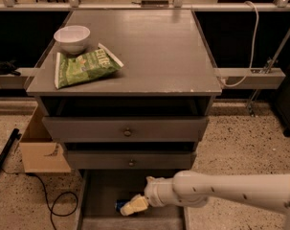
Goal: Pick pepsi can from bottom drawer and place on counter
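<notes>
The bottom drawer [104, 188] is pulled open at the foot of the grey cabinet. The pepsi can [119, 206] lies inside it near the front; only its blue left end shows. My gripper [132, 206] reaches in from the right on a white arm, its pale fingers over the can's right part. The counter [154, 47] is the cabinet's broad grey top.
A white bowl [72, 38] and a green chip bag [83, 67] sit on the counter's left side. Two knobbed drawers [128, 128] are above the open one. A cardboard box [39, 147] and black cables are on the floor at left. A white rail [250, 75] is at right.
</notes>
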{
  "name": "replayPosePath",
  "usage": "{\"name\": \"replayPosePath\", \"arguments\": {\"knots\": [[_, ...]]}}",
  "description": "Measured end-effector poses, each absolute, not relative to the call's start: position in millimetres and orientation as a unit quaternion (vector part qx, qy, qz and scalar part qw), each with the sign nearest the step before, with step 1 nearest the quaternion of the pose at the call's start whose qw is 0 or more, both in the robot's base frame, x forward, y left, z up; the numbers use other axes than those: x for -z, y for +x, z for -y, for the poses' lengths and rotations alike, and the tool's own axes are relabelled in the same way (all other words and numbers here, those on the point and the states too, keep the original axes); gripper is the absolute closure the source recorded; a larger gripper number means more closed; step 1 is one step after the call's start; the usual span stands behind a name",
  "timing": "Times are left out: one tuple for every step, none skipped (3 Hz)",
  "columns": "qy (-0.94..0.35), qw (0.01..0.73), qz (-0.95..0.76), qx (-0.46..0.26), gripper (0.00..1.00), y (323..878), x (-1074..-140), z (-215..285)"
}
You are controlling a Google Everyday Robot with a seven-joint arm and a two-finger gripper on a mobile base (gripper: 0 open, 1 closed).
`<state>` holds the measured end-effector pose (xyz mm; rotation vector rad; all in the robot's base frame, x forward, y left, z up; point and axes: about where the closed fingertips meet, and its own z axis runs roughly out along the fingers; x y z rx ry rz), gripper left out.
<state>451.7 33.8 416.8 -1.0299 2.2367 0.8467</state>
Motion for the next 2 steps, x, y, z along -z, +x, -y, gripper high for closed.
{"name": "replayPosePath", "arguments": {"knots": [[-0.378, 0.260, -0.833, -0.310, 0.00, 488.1, -360.8, -73.6], [-0.378, 0.260, -0.833, -0.310, 0.00, 488.1, -360.7, -73.7]]}}
